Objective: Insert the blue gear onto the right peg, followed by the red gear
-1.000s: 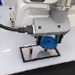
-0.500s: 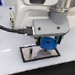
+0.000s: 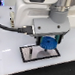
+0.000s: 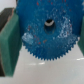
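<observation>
gears: one blue gear (image 3: 48,43) | gripper (image 3: 49,41): grasping it, frame centre | plates: one plate (image 3: 30,56), lower centre

Over the last second the gripper (image 3: 49,40), clamped on the large flat bright-blue toothed gear (image 3: 48,43), has stayed at about the same height over the grey black-rimmed rectangular plate (image 3: 29,54). The gear now hangs nearer that plate's edge on the exterior view's right. Whether it touches the plate cannot be told.

gripper (image 3: 48,40) grips blue gear (image 3: 48,43) | over grey plate (image 3: 29,54)
</observation>
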